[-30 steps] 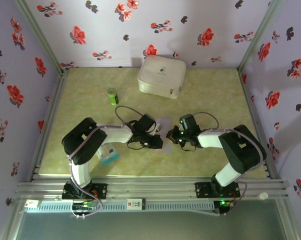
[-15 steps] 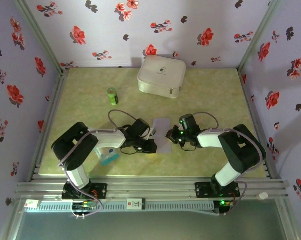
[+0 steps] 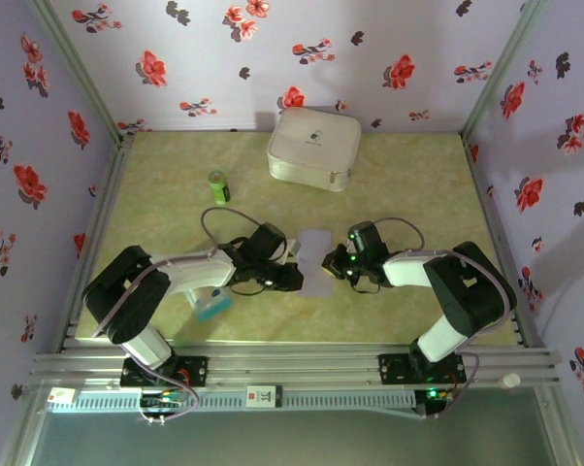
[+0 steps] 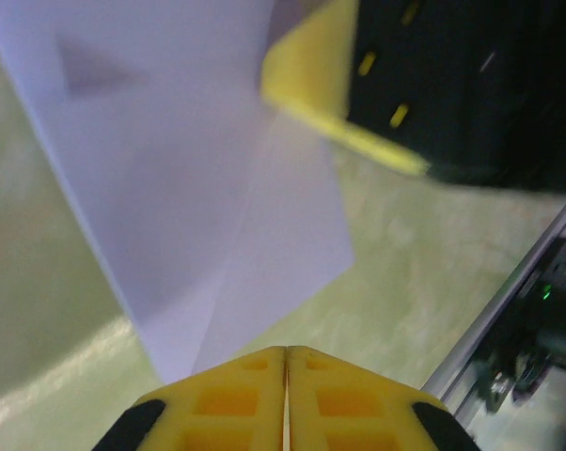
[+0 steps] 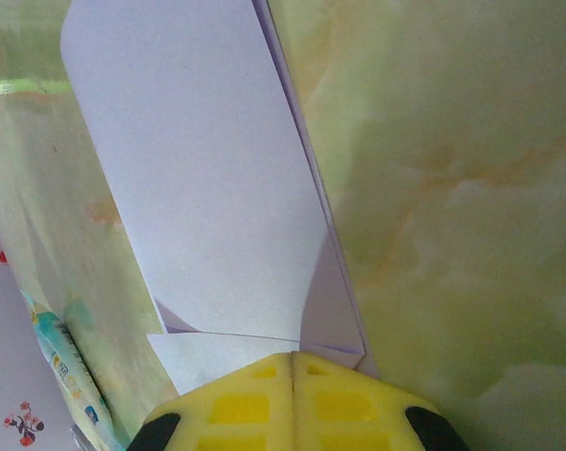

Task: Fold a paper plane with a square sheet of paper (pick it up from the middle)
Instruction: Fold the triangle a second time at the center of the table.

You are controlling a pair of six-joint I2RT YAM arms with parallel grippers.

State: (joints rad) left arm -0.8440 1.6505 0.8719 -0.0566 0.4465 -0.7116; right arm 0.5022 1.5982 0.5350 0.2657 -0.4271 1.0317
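The square sheet of paper (image 3: 316,254) lies folded into a narrow pale lavender strip on the table between both grippers. My left gripper (image 3: 298,280) is shut at its left edge, low over the table. In the left wrist view the shut yellow fingertips (image 4: 285,353) sit just short of the paper's (image 4: 198,207) near corner, with nothing between them. My right gripper (image 3: 330,261) is shut too. In the right wrist view its tips (image 5: 292,356) press on the paper's (image 5: 208,160) folded end, where layered flaps show. The right gripper's yellow finger (image 4: 313,80) appears across the sheet.
A white case (image 3: 313,146) stands at the back of the table. A green bottle (image 3: 218,185) stands left of it. A blue-and-white plastic packet (image 3: 212,306) lies under the left arm, and it also shows as the packet (image 5: 67,366) beside the paper. Metal rails (image 3: 292,367) run along the near edge.
The left arm has swung higher and to the left, drawing its gripper off the paper and uncovering more of the sheet. The right gripper has stayed in place.
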